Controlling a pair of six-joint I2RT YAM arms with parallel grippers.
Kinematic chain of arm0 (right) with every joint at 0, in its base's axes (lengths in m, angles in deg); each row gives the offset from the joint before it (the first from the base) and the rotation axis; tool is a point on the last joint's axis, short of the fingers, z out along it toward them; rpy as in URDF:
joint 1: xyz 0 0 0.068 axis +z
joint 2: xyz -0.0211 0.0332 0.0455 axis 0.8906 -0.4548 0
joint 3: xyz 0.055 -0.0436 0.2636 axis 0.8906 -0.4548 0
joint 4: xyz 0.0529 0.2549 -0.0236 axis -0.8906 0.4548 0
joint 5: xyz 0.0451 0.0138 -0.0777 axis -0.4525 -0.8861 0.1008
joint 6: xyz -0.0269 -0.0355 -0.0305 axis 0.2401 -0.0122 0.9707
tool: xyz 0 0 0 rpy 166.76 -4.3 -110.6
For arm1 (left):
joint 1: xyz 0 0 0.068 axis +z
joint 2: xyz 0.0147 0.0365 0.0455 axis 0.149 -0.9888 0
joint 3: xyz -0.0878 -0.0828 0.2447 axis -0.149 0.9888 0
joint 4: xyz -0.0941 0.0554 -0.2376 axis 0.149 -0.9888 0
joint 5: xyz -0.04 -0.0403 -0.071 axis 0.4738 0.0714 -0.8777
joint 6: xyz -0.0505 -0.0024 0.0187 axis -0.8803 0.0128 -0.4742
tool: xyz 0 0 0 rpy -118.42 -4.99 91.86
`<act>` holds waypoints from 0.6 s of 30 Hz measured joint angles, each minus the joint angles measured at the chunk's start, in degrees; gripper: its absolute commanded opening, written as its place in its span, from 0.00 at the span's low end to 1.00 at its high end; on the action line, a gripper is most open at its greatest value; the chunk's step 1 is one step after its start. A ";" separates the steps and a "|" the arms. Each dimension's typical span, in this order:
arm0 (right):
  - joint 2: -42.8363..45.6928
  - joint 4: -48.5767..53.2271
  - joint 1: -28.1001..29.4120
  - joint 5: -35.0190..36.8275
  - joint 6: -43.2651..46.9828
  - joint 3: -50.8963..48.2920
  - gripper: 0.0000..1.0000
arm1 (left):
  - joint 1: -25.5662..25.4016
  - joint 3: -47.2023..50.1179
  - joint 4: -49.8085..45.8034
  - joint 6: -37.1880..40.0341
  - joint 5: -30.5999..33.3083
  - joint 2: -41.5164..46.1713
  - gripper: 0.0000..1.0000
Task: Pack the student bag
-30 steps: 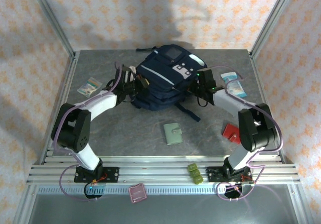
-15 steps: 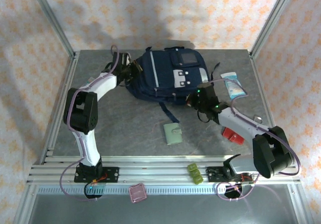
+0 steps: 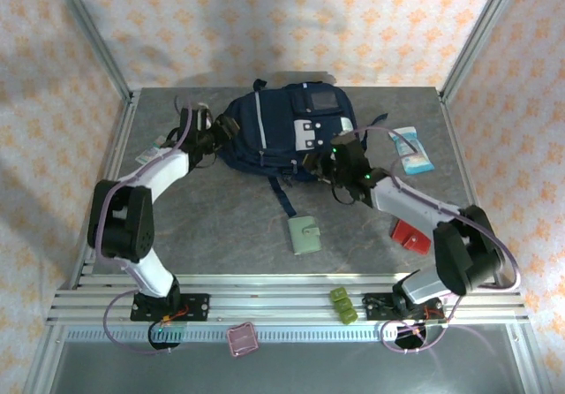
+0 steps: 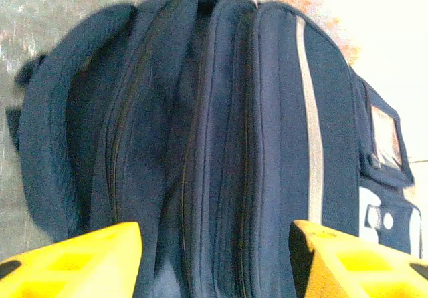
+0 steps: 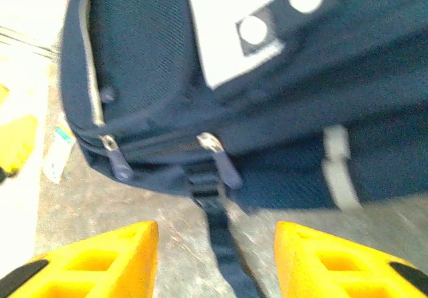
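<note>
the large navy-blue fabric student bag [image 3: 274, 129] lies front face up on the grey table [image 3: 221, 226], between the two grippers. from above, its long axis runs roughly left to right. its rounded, zipped end faces the left gripper [image 3: 210, 134], its grey and white patches sit toward the other end, and one dark strap [image 3: 286, 195] trails off its near edge.

the overhead view takes in the small things around the bag:
- two pale teal-and-white packets, one [image 3: 155, 154] left of the bag and one [image 3: 412, 149] right of it
- one green wallet [image 3: 305, 235] on the near side of the bag
- one flat red item [image 3: 410, 235] near and to the right of the bag
- one olive-green block [image 3: 342, 306] and one pink square [image 3: 241, 339], well apart from the bag on the near rail

the left wrist view adds the bag's end up close: several dark zip lines curving side by side and one white stripe [image 4: 311, 131]. the left gripper's yellow fingers [image 4: 73, 258] stand apart, with the bag just beyond them and nothing pinched.

the right wrist view adds two metal zip pulls [image 5: 120, 166] [image 5: 224, 164] and two round white studs [image 5: 253, 29] on a pale patch. the right gripper [image 5: 215, 234] also has its jaws apart. the strap runs across the table between them, ungripped.
</note>
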 measured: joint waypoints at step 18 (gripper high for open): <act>-28.57 -5.07 -2.99 -11.98 -13.29 22.01 0.45 | -7.89 21.84 8.96 -3.50 2.58 14.99 0.68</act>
